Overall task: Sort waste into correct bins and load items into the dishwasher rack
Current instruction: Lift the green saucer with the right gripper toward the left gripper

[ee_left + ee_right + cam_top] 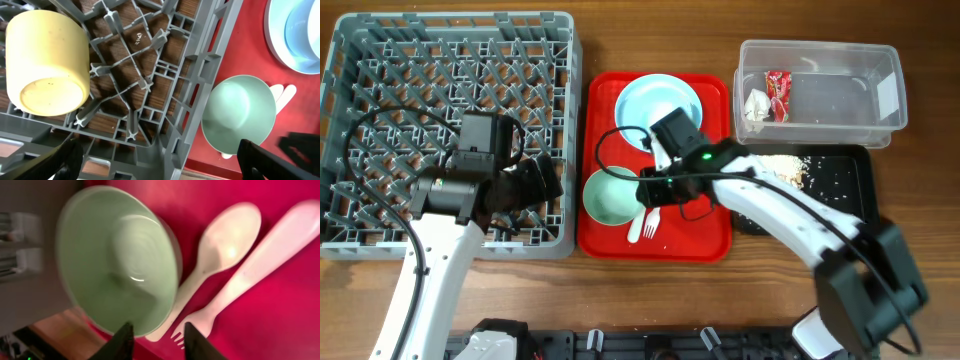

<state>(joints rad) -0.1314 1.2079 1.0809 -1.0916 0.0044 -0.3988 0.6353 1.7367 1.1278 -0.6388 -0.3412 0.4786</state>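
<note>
From overhead, the large grey pegged plastic rack [450, 60] fills the tabletop's left, with the left gripper [542, 180] over its near right corner. The right gripper [655, 190] hangs above the red serving tray [715, 240] beside the round pale green bowl [610, 197]. The clear plastic tub [840, 70], far right, holds the red snack wrapper [778, 95] and white paper scrap [757, 105]. In the left wrist view, the yellow cup [47, 65] lies on its side in the rack, and the jaws are spread wide and empty. In the right wrist view, the jaws are parted, gripping nothing, over the bowl's rim and the white plastic spoon [227, 240] handle, with the white plastic fork [260, 255] alongside.
</note>
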